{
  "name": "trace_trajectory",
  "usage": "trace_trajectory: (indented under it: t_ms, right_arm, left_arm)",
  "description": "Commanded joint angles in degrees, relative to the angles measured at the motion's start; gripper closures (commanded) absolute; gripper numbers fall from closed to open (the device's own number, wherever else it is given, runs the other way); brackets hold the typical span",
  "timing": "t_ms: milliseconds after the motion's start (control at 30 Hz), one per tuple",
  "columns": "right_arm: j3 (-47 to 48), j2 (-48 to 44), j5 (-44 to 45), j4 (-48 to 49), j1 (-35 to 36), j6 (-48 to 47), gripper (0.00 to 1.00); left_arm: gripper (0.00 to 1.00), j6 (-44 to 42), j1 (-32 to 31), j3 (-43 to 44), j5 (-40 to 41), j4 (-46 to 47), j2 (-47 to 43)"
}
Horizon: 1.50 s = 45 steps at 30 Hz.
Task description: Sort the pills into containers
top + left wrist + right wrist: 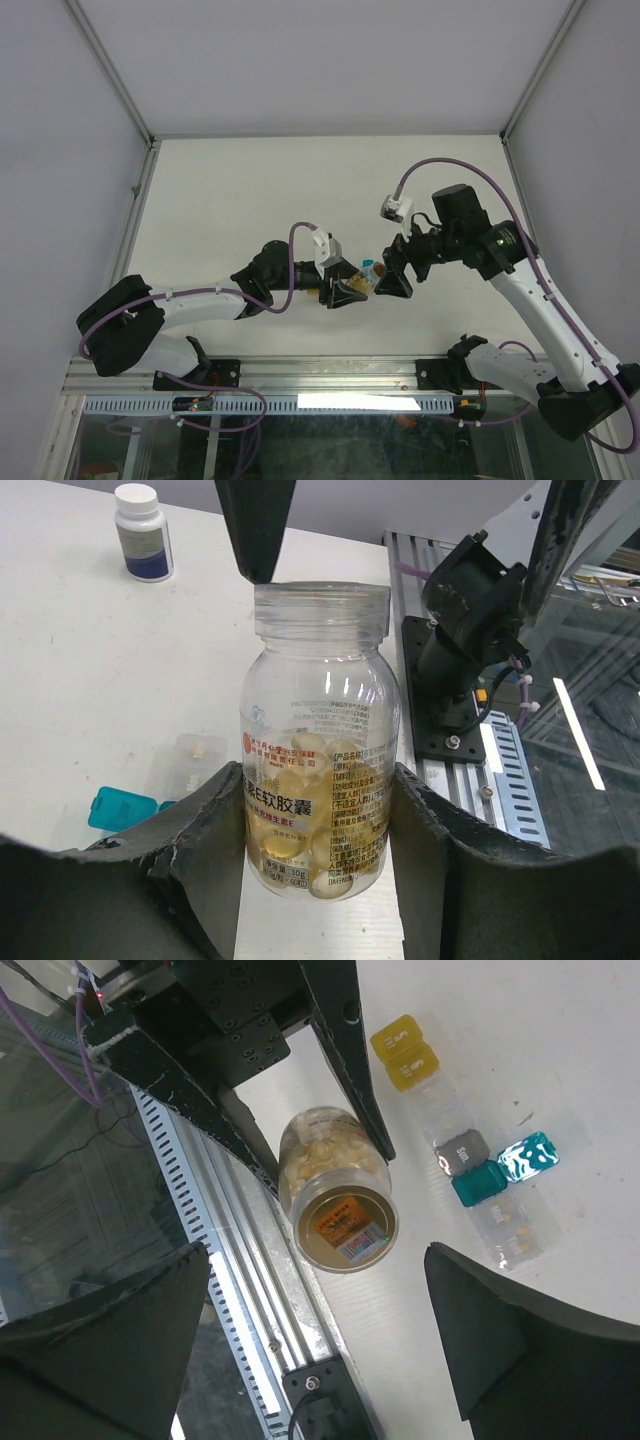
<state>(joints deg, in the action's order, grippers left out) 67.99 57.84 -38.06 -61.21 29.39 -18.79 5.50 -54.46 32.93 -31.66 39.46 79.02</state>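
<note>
My left gripper (320, 865) is shut on a clear bottle (318, 750) of yellow softgel pills and holds it on its side above the table; the bottle also shows in the top view (356, 287). My right gripper (318, 1260) is open wide just above the bottle's capped top (346, 1228), not touching it. A row of tiny pill boxes lies on the table below the bottle: yellow ones (405, 1052), a grey one (461, 1150), a teal one (479, 1183) with its lid (528, 1155) flipped open, and clear ones (510, 1232). The teal box (120, 808) also shows in the left wrist view.
A white bottle with a dark blue band (143, 532) stands farther back on the table. The slotted metal rail (215, 1220) and the arm base mounts (455, 680) run along the front edge.
</note>
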Motion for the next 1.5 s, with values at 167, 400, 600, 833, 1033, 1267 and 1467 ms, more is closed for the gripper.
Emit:
trace_trajectory:
  t_ms: [167, 400, 600, 833, 1033, 1267, 1467]
  right_arm:
    - [-0.14, 1.82, -2.87, 4.09, -0.2, 6.2, 0.22]
    - [-0.11, 2.97, -4.12, 4.84, -0.2, 7.26, 0.42]
    - [0.0, 3.24, -5.19, 4.53, -0.21, 6.63, 0.59]
    - [0.48, 2.87, -9.26, 2.75, -0.21, 1.22, 0.72]
    - [-1.73, -3.24, -15.31, -4.54, -0.11, -38.33, 0.78]
    - [2.24, 0.17, -14.08, -14.01, -0.19, -75.77, 0.78]
    - [-3.16, -3.61, -12.43, 1.65, -3.14, -53.5, 0.78]
  left_arm:
    - [1.0, -0.05, -0.83, 0.68, 1.87, 2.9, -2.73]
    - [1.0, -0.27, -0.89, -0.31, 1.78, 2.7, -4.18]
    - [1.0, -0.62, -0.83, -0.41, 1.58, 2.33, -4.37]
    - [1.0, -1.25, -0.85, 0.03, 0.37, 0.87, -4.08]
    - [1.0, -1.99, -0.83, 0.78, -5.35, -1.23, -3.0]
    - [1.0, -3.1, -0.76, 0.84, -7.08, -6.13, -4.07]
    - [1.0, -3.01, -0.74, -2.67, -2.66, -9.03, -10.31]
